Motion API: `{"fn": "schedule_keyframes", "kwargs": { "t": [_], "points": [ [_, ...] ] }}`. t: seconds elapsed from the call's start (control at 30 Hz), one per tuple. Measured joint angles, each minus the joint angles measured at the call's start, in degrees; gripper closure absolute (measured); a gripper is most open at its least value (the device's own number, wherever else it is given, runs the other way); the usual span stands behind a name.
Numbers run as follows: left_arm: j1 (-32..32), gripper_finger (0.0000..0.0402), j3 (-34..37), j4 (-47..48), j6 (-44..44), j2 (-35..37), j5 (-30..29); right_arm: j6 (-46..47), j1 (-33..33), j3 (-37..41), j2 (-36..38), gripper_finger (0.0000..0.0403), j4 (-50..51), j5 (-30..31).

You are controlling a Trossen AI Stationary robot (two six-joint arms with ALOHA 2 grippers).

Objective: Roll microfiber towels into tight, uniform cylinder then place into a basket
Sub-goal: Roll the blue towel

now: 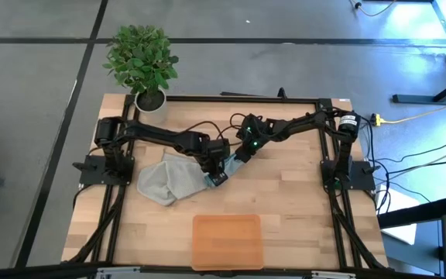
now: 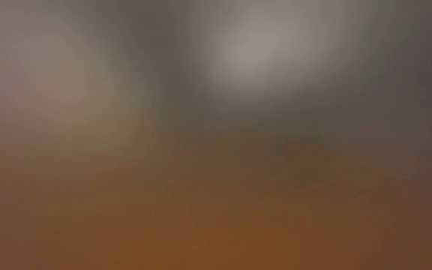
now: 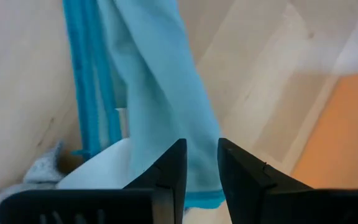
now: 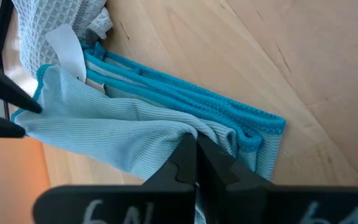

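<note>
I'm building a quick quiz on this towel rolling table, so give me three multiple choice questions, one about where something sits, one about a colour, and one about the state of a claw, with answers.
1. Where is the orange basket?
A. At the table's near edge, apart from the towels
B. Under the grey towel
C. Beside the plant pot

2. What colour is the towel between the two claws?
A. Red
B. Pale blue
C. Black

3. How is the right claw?
A. Wide open above the basket
B. Out of sight
C. Shut on the blue towel

Answers: 1 A, the high view shows it alone by the near edge. 2 B, both wrist views show pale blue cloth. 3 C, its fingers meet on a fold of the cloth.
</note>
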State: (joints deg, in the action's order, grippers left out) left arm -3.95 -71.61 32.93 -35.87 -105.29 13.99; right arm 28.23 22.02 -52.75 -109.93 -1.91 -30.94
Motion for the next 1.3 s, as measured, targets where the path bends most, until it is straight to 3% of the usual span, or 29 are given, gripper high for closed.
{"fn": "schedule_keyframes", "kwargs": {
  "t": [0.7,0.8,0.93,1.3],
  "points": [
    [1.0,0.0322,0.0,-0.8,0.2,-4.3,4.9,-0.2,0.0,0.0,0.0,0.0399,0.0,-0.1],
    [1.5,0.0339,0.0,-0.6,0.5,-5.6,5.7,-0.2,0.0,0.0,0.0,0.0399,0.0,-0.1],
    [1.6,0.0392,0.0,-0.5,1.0,-5.8,4.7,-0.2,0.0,0.0,0.0,0.0399,0.0,-0.2],
    [-3.3,0.0401,0.0,3.3,6.4,-0.8,7.8,-0.4,0.0,0.0,0.0,0.0399,1.1,-1.8]
  ]
}}
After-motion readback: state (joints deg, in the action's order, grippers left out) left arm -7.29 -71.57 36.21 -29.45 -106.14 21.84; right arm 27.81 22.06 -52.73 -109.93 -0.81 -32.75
